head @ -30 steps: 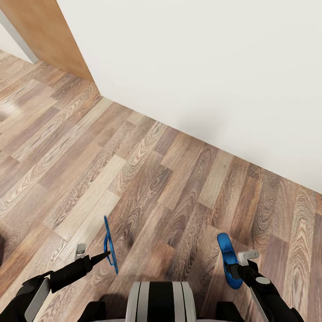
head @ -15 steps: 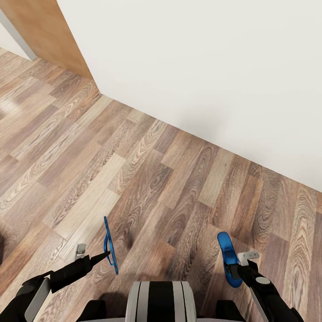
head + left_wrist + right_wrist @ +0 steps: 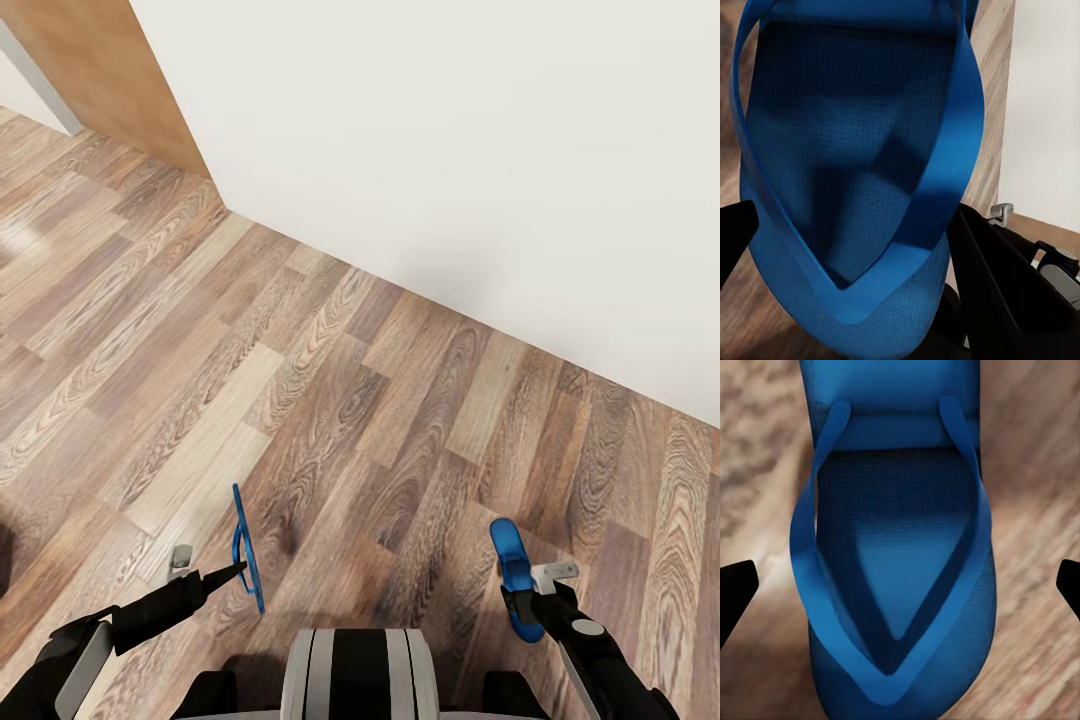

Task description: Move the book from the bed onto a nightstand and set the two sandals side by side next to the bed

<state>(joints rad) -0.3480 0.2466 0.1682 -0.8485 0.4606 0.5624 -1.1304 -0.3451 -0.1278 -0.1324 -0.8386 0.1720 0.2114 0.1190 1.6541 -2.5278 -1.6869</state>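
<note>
The left gripper (image 3: pixel 238 570) is closed on the edge of one sandal (image 3: pixel 246 548), which hangs off the wood-plank floor (image 3: pixel 200 340) with its sole turned on edge, so the head view shows it as a thin blue blade. In the left wrist view this sandal (image 3: pixel 847 187) sits close between the dark fingers (image 3: pixel 1005 285), straps facing the camera. The right gripper (image 3: pixel 528 590) grips the toe end of the second sandal (image 3: pixel 512 575); its long axis runs forward from the gripper toward the white wall (image 3: pixel 450 150), with the heel end leading. In the right wrist view that sandal (image 3: pixel 896 547) lies strap-side up between the two fingertips (image 3: pixel 735 589). Each arm carries its own sandal, well apart on either side of the robot trunk (image 3: pixel 358 672). A brown door (image 3: pixel 100 70) stands at the wall's left end. Judgement: the robot is in transit, and placement requires turning both long axes parallel beside the bed.
</note>
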